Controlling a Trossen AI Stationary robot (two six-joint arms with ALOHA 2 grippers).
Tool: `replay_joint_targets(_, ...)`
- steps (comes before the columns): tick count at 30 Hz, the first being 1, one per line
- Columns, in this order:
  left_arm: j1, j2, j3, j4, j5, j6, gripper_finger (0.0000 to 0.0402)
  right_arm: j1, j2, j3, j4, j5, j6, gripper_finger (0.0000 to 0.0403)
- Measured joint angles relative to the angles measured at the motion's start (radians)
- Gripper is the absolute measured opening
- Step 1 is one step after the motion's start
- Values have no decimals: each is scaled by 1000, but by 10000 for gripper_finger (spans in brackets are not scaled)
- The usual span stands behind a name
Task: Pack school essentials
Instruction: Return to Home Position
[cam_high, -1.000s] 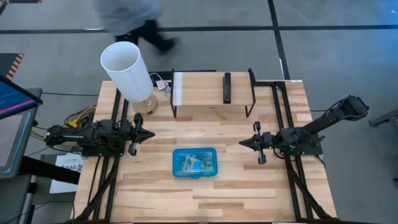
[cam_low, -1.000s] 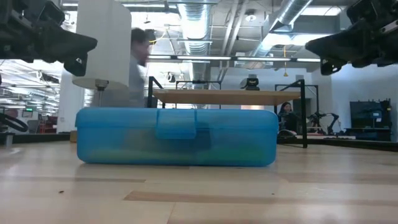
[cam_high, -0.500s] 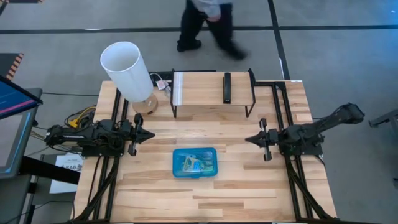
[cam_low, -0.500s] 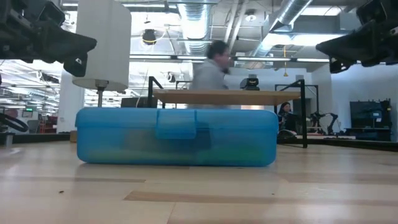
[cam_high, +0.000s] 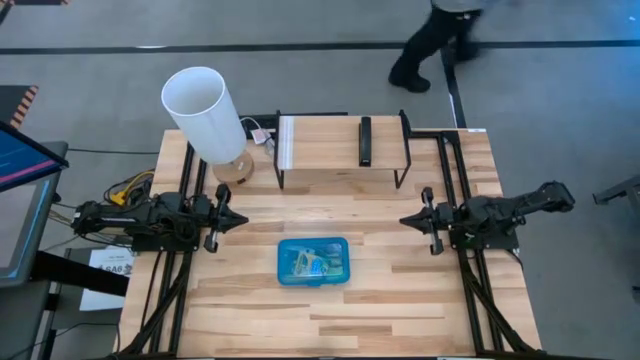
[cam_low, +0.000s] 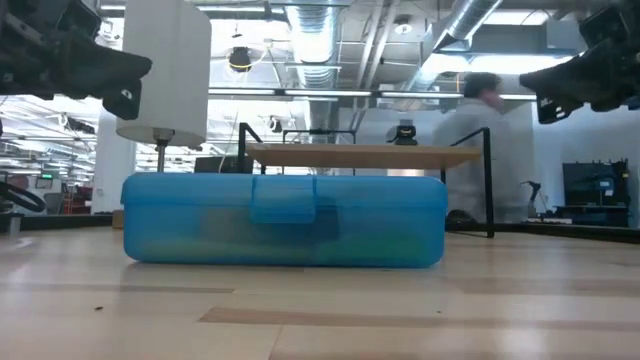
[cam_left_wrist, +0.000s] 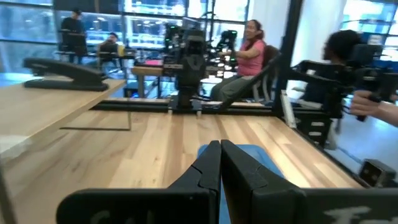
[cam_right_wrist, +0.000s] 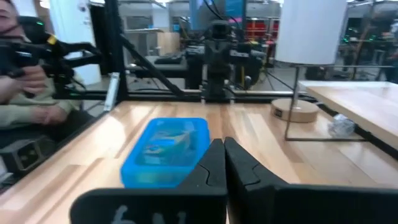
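The blue translucent plastic case (cam_high: 313, 261) lies shut, flat on the table's middle near part; it also shows in the low view (cam_low: 285, 220) and the right wrist view (cam_right_wrist: 166, 148). Small stationery shows through its lid as a blurred mix of colours. My left gripper (cam_high: 243, 217) hovers shut over the table's left side, above and left of the case. My right gripper (cam_high: 403, 220) hovers shut over the right side. In the wrist views both pairs of fingers meet at the tips (cam_left_wrist: 220, 145) (cam_right_wrist: 223, 144).
A white lamp (cam_high: 208, 117) stands at the far left corner. A raised wooden shelf on black legs (cam_high: 342, 142) stands at the far middle, with a black bar-shaped object (cam_high: 365, 140) on it. A person (cam_high: 440, 40) walks past beyond the far edge.
My right gripper has drawn back toward the table's right edge, its arm folding lower. The person behind the table has walked from the far left to the far right. The case and my left arm have stayed put.
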Motion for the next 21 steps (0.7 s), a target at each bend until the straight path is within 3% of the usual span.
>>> replay_joint_targets(10, 0, 0, 15, -32, 86, 23, 0, -44, 0, 0, -10, -23, -1, 14)
replay_joint_targets(21, 0, 0, 17, -36, 92, 26, 0, -102, 0, 0, -10, -20, -7, 16)
